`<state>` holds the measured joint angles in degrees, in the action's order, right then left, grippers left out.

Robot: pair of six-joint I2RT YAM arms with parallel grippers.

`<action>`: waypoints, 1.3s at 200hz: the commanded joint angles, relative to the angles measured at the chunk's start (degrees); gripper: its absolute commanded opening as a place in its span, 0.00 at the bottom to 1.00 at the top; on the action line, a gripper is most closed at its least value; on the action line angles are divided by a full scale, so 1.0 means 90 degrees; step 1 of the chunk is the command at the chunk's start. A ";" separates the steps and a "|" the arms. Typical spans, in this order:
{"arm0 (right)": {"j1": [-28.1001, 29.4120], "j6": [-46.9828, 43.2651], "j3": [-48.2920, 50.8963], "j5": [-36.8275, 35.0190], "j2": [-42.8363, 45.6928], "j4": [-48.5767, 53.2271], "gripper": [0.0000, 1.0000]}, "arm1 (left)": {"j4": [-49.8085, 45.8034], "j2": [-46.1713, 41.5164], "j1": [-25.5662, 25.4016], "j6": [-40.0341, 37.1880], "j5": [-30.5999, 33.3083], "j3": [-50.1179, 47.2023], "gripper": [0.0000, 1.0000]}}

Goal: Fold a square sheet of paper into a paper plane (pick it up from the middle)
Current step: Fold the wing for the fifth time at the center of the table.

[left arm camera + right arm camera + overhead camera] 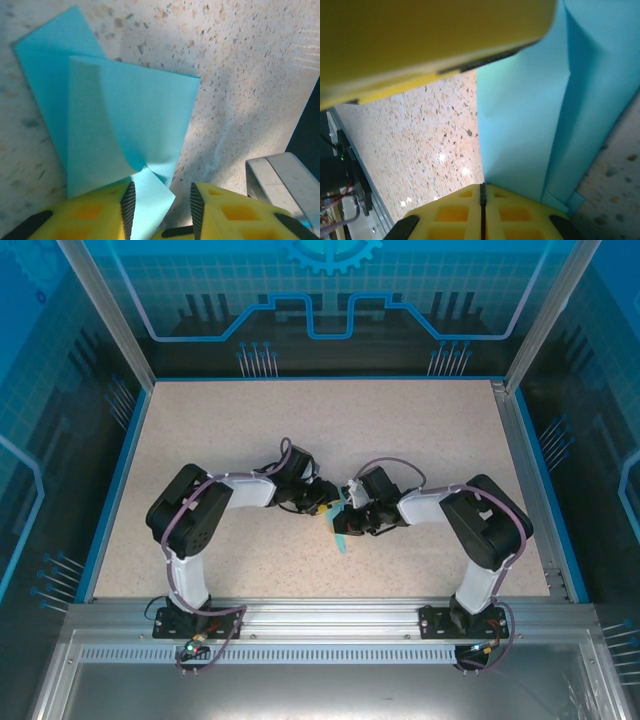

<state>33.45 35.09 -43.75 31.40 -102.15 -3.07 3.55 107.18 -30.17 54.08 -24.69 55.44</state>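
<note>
The light-blue sheet of paper [341,533] is partly folded, with overlapping layers and a raised flap [130,115]. It sits at the table's middle, where both grippers meet. My left gripper [162,192] is open, and a corner of the paper lies between its yellow fingers, against the left pad. My right gripper [481,187] is shut, with the paper's edge [520,125] running into the seam of its jaws. A yellow finger of the left gripper [420,40] hangs just above it. In the top view the left gripper [328,508] and right gripper [352,512] nearly touch over the paper.
The speckled beige table [250,430] has a blue rim at the sides and back. An aluminium rail [320,615] carrying the arm bases runs along the front. A grey metal piece [280,180] shows low on the right in the left wrist view.
</note>
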 commanded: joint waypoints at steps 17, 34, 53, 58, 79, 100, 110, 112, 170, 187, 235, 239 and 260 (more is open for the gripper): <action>-0.0123 -0.1663 -0.0432 0.0258 -0.0513 0.1923 0.08 | -0.0337 -0.0992 -0.0026 -0.0047 0.0783 -0.0323 0.44; -0.0166 -0.1870 -0.0619 0.0232 -0.0676 0.2100 0.08 | -0.0344 -0.1107 -0.0020 -0.0054 0.0857 -0.0457 0.43; -0.0249 -0.1931 -0.0700 0.0172 -0.0815 0.2236 0.08 | -0.0146 -0.1128 -0.0017 -0.0021 0.0786 -0.0637 0.40; -0.0273 -0.1927 -0.0699 0.0175 -0.0837 0.2228 0.08 | -0.0094 -0.1120 -0.0025 -0.0011 0.0766 -0.0669 0.39; -0.0345 -0.1873 -0.0698 0.0150 -0.0895 0.2197 0.08 | 0.0027 -0.0998 -0.0021 -0.0040 0.0600 -0.0667 0.36; -0.0367 -0.1782 -0.0702 0.0164 -0.0910 0.2150 0.09 | 0.0265 -0.0844 -0.0023 -0.0049 0.0414 -0.0671 0.35; -0.0367 -0.1770 -0.0700 0.0150 -0.0922 0.2159 0.08 | 0.0268 -0.0729 -0.0026 -0.0060 0.0392 -0.0628 0.34; -0.0372 -0.1780 -0.0704 0.0146 -0.0925 0.2163 0.08 | 0.0269 -0.0710 -0.0026 -0.0054 0.0390 -0.0612 0.34; -0.0387 -0.1741 -0.0658 0.0049 -0.0918 0.2194 0.08 | 0.0360 -0.0192 0.0066 -0.0145 0.0624 -0.0434 0.34; -0.0386 -0.1750 -0.0628 -0.0004 -0.0888 0.2231 0.08 | 0.0311 -0.0122 0.0233 -0.0198 0.0692 -0.0427 0.34; -0.0382 -0.1762 -0.0582 -0.0039 -0.0892 0.2272 0.07 | 0.0141 -0.0063 0.0768 -0.0503 0.0673 -0.0398 0.34; -0.0387 -0.1768 -0.0587 -0.0052 -0.0895 0.2275 0.07 | 0.0117 -0.0058 0.0806 -0.0526 0.0678 -0.0385 0.34; -0.0387 -0.1761 -0.0579 -0.0032 -0.0894 0.2261 0.07 | 0.0035 -0.0044 0.0988 -0.0627 0.0685 -0.0352 0.34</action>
<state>31.29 20.47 -51.64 38.06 -107.28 10.50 6.26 105.12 -23.81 51.66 -20.75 50.98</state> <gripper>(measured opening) 0.076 0.337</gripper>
